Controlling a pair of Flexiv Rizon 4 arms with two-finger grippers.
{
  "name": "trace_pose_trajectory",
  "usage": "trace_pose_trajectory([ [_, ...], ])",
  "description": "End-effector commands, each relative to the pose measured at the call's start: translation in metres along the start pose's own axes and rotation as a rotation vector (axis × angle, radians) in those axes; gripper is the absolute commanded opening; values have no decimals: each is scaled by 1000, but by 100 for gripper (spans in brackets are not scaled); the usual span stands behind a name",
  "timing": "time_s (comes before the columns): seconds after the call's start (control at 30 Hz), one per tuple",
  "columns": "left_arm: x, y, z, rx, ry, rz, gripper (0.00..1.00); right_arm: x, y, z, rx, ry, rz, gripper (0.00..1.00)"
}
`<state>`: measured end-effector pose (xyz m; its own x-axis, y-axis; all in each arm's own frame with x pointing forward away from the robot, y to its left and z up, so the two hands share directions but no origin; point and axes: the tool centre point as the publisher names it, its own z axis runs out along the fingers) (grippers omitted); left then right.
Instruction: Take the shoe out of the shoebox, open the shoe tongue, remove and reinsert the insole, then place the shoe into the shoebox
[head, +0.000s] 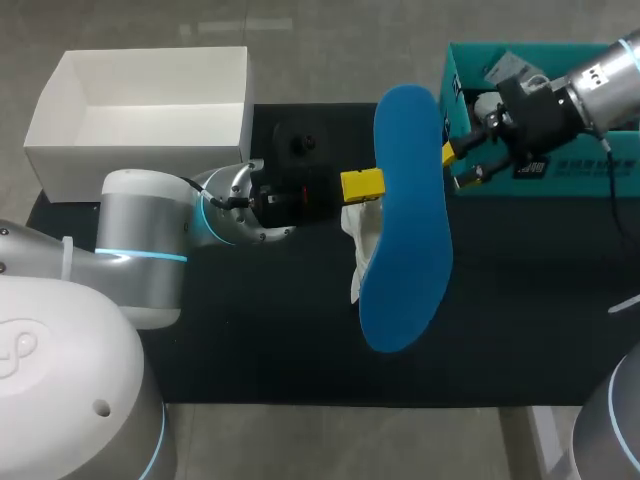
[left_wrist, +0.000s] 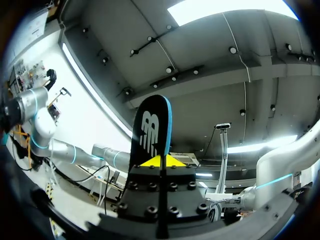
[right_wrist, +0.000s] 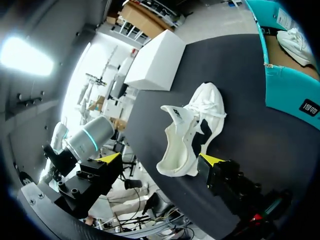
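Note:
My left gripper (head: 362, 184) is shut on a blue insole (head: 410, 220) and holds it up above the table. In the left wrist view the insole (left_wrist: 150, 130) stands on end between the shut yellow tips of the left gripper (left_wrist: 160, 161), dark underside showing. Under it a white shoe (head: 358, 248) lies on the black mat. My right gripper (head: 453, 167) is open beside the insole's upper end, in front of the teal shoebox (head: 545, 180). From the right wrist, the shoe (right_wrist: 192, 127) stands on its sole ahead of the right gripper (right_wrist: 161, 159), tongue pulled out.
A white box (head: 140, 150) stands at the mat's back left corner. The black mat (head: 250, 330) covers the table. A second white shoe (right_wrist: 296, 42) lies inside the teal shoebox (right_wrist: 290, 90).

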<state>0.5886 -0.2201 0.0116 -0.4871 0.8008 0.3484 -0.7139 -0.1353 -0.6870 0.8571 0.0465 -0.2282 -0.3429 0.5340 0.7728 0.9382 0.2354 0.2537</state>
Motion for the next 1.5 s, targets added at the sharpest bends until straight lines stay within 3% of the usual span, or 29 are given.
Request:
trace_pose_trajectory([
  [0.03,-1,1,0,2,2,0,0,1,-1,1,-3,-5,1,100],
  [0.2,-1,1,0,2,2,0,0,1,-1,1,-3,-5,1,100],
  [0.23,-1,1,0,2,2,0,0,2,-1,-1,-12,19,59,100],
  [0.33,-1,1,0,2,2,0,0,10,0,-7,-115,133,90,100],
  [0.63,-1,1,0,2,2,0,0,40,-2,-33,-357,277,97,100],
  [1.17,-1,1,0,2,2,0,0,40,-2,-33,-357,277,97,100],
  [1.2,-1,1,0,2,2,0,0,40,0,-32,-359,344,89,100],
  [1.33,-1,1,0,2,2,0,0,49,5,-32,-366,442,110,100],
  [1.5,-1,1,0,2,2,0,0,58,9,-36,-376,469,85,100],
])
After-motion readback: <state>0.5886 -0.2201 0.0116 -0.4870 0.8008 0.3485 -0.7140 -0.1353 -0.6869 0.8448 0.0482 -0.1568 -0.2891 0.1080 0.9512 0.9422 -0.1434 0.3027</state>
